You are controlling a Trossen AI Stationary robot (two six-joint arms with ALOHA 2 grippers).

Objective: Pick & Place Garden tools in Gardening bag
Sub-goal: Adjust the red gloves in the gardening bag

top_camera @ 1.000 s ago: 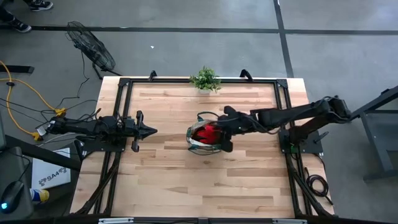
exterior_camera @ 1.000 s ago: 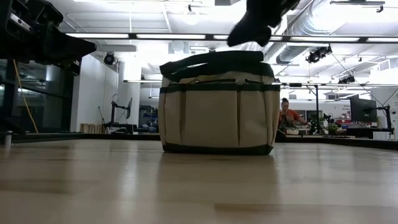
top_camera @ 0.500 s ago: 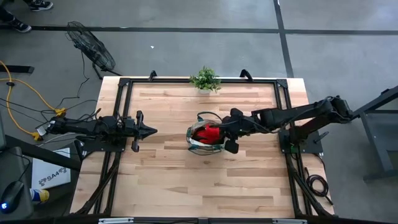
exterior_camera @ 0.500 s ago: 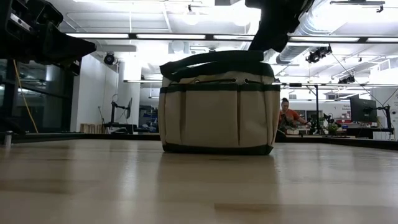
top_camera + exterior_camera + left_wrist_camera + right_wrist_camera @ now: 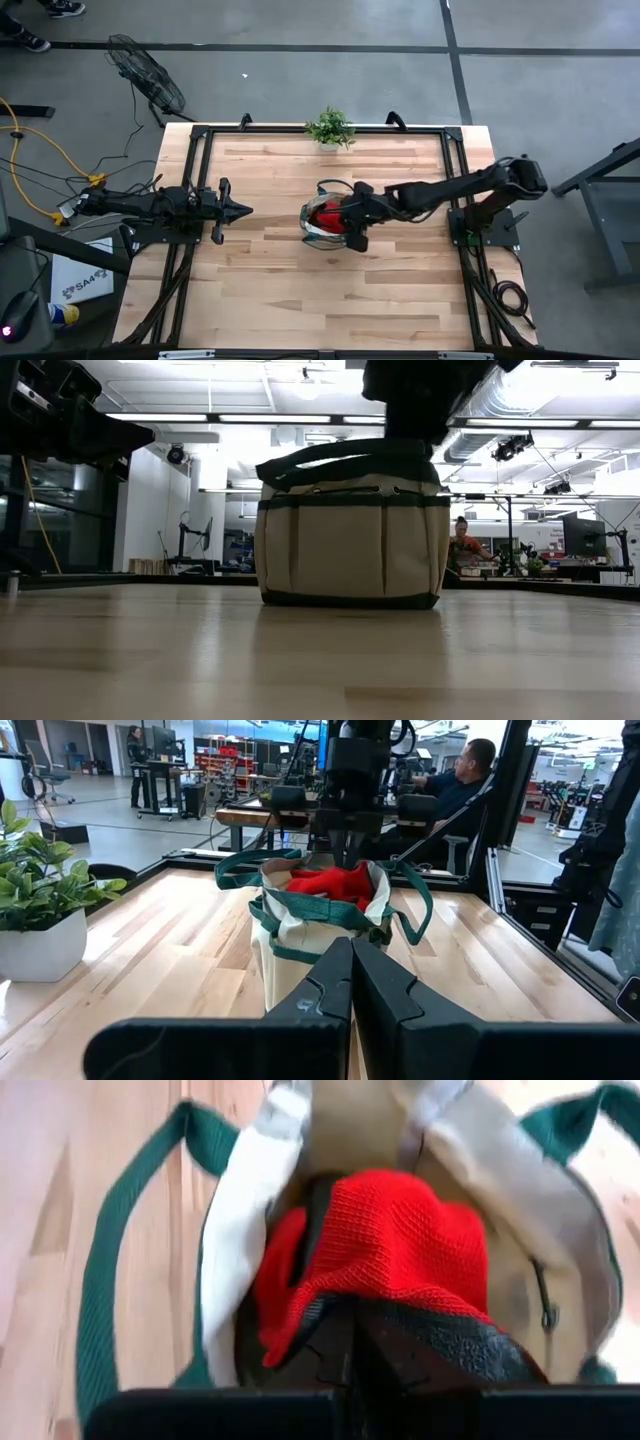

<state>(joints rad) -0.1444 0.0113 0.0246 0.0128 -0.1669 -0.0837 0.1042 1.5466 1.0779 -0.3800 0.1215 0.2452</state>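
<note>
The cream gardening bag (image 5: 322, 232) with dark green trim stands upright on its base at the table's middle; it also shows in the low view (image 5: 350, 540) and the left wrist view (image 5: 300, 935). A black glove with a red cuff (image 5: 400, 1250) lies in its open mouth; the other tools are hidden. My right gripper (image 5: 350, 1330) is shut and points down into the bag's mouth (image 5: 343, 855). My left gripper (image 5: 245, 210) is shut and empty over the table's left side, pointing at the bag. My right gripper comes from above, pointing down into the bag's mouth. Its shut fingertips meet the glove's black part (image 5: 440, 1342) just below the red cuff. Whether a fold lies between the fingers cannot be told. The glove rests inside the bag, with its cuff bunched up at the rim.
A small green potted plant (image 5: 330, 127) stands at the table's far edge, behind the bag. The bag's green loop handles (image 5: 110, 1250) hang out at both sides. Bare wood lies at the near side (image 5: 320, 300). A person sits in the room beyond the table (image 5: 462, 545).
My right gripper first drew back a little toward the table's right edge. It then went toward the left edge again and down, and now stands over the bag's mouth. The bag has stayed in place.
</note>
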